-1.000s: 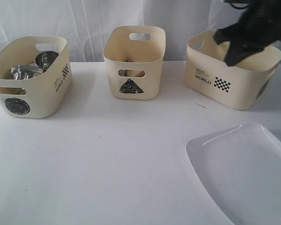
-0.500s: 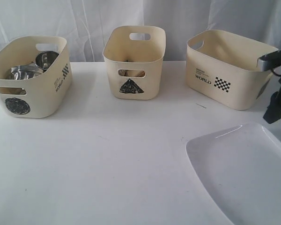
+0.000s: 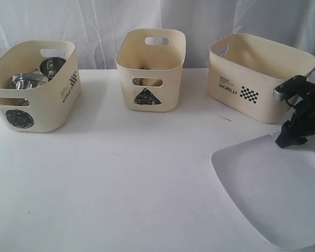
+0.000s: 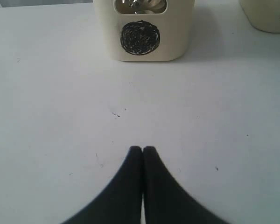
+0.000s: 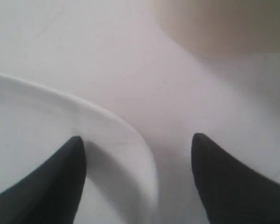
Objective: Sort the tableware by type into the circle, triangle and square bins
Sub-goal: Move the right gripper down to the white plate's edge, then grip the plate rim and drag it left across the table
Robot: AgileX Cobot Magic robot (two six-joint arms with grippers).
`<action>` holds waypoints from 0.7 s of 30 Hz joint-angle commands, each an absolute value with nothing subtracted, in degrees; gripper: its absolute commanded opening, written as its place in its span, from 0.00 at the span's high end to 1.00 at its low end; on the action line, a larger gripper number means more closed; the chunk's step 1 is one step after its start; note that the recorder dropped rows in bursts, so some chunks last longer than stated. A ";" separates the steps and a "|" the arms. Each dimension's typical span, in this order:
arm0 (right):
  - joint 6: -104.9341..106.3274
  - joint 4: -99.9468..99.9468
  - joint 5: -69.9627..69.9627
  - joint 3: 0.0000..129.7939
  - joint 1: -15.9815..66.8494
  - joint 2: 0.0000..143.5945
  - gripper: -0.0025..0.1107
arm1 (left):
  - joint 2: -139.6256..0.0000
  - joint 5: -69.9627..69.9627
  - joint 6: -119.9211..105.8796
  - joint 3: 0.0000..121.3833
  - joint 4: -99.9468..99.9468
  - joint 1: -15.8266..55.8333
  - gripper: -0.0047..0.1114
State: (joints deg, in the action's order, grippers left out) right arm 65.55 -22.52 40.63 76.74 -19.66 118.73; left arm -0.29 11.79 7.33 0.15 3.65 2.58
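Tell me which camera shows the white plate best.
Exterior view: most of the white plate shows. Right wrist view catches only a blurred stretch of rim by the right gripper; left wrist view shows none of it.

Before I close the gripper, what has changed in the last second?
The right gripper dropped from above the square bin to the large white plate, open astride its rim. Nothing gripped. The plate shifted slightly. The circle bin, triangle bin and square bin stayed put.

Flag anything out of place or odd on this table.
Only the large white plate is unsorted, lying on the table in front of the square bin, with the open right gripper straddling its rim. Nothing looks spilled or damaged.
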 commanded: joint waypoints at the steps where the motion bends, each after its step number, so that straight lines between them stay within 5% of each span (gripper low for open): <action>1: 66.91 -25.92 43.96 76.52 -19.87 120.22 0.44 | 0.00 11.79 7.30 0.00 3.23 2.46 0.96; 6: 66.91 -26.05 50.81 76.52 -19.87 120.22 0.51 | 0.00 11.79 7.30 0.00 3.23 2.46 0.96; 16: 72.26 -26.06 63.75 76.52 -19.87 120.22 0.86 | 0.00 11.79 7.30 0.00 3.23 2.46 0.96; 21: 72.52 -31.32 68.84 76.52 -19.87 120.22 0.87 | 0.00 11.79 7.30 0.00 3.23 2.46 0.96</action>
State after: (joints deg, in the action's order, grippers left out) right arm 70.98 -28.83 66.75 76.83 -19.78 120.24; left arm -0.29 11.79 7.23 0.15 3.65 2.58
